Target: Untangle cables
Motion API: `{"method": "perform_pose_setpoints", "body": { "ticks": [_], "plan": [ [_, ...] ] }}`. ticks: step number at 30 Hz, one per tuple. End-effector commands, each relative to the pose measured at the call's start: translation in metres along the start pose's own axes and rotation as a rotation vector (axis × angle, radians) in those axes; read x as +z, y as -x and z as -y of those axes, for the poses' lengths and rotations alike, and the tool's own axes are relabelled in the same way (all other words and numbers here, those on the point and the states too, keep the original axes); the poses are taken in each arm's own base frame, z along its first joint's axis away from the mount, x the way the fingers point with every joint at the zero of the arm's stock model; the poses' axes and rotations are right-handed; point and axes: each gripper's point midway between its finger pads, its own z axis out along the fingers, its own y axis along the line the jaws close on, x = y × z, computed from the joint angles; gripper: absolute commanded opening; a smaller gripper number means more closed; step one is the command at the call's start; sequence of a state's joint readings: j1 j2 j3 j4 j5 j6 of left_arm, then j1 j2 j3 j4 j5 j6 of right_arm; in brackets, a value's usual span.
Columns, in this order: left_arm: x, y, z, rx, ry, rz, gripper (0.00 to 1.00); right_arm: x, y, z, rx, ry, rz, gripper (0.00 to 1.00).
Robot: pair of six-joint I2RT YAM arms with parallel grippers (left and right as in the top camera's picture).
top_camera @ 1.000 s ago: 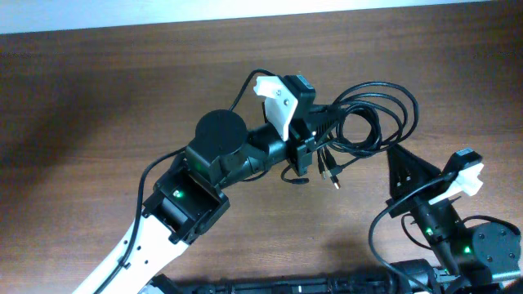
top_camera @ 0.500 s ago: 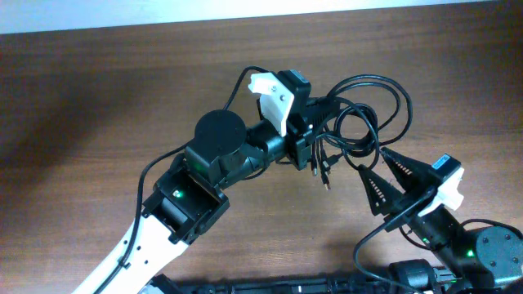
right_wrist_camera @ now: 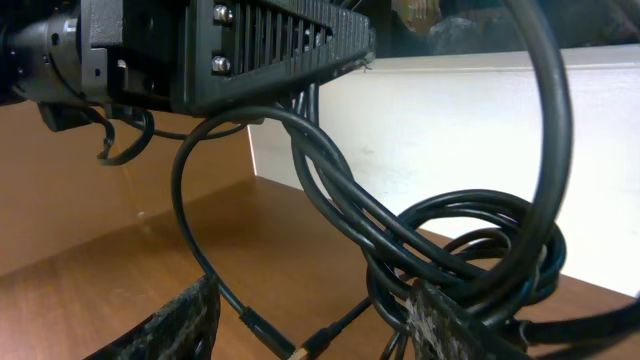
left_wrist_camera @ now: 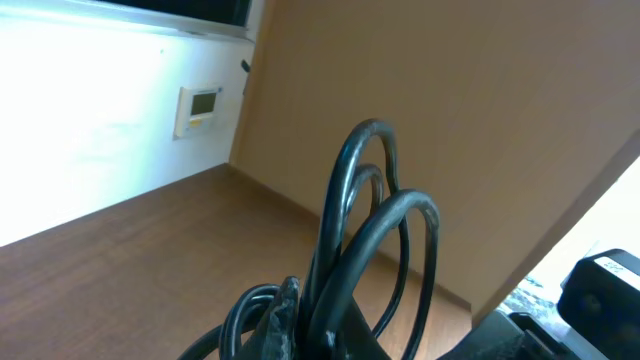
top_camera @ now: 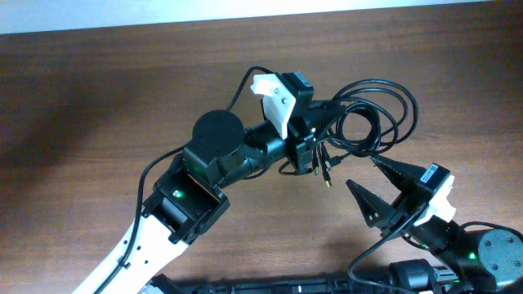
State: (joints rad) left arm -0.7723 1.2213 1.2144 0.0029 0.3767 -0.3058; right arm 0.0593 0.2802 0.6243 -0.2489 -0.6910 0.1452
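Cables [right_wrist_camera: 470, 235] pinched in left fingers [top_camera: 306, 147], near right fingers [top_camera: 376, 208].

Cables [left_wrist_camera: 345, 275] cut off at bottom edge.

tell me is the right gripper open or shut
Open: the right gripper shows its two fingers spread apart in the overhead view, near the cables, not clamped on them.

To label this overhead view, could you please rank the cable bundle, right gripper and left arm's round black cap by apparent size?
1. cable bundle
2. right gripper, only slightly smaller
3. round black cap, raised nearer the camera, so its true size is unsure
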Motion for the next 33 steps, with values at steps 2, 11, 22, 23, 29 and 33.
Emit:
{"method": "perform_pose_setpoints", "body": {
  "ticks": [2, 11, 22, 23, 29, 33],
  "plan": [
    [-0.002, 0.005, 0.021, 0.028, -0.100, -0.002, 0.00, -0.001, 0.004, -0.004, -0.022, 0.017, 0.012, 0.59],
    [-0.003, 0.001, 0.025, 0.025, -0.126, -0.021, 0.00, -0.001, 0.010, -0.004, -0.037, 0.018, 0.035, 0.04],
    [-0.021, 0.025, -0.013, 0.066, 0.001, 0.047, 0.00, -0.014, -0.029, 0.064, 0.075, -0.383, -0.091, 0.04],
    [-0.021, 0.025, -0.013, 0.065, 0.001, 0.047, 0.00, -0.014, -0.030, 0.064, 0.076, -0.380, -0.094, 0.04],
    [-0.020, 0.023, -0.009, 0.064, -0.024, 0.036, 0.00, -0.002, -0.017, 0.016, -0.016, -0.089, -0.061, 0.39],
    [-0.022, 0.015, 0.014, 0.192, -0.158, 0.006, 0.00, -0.001, -0.013, -0.009, -0.102, 0.055, -0.050, 0.58]
  ]
}}
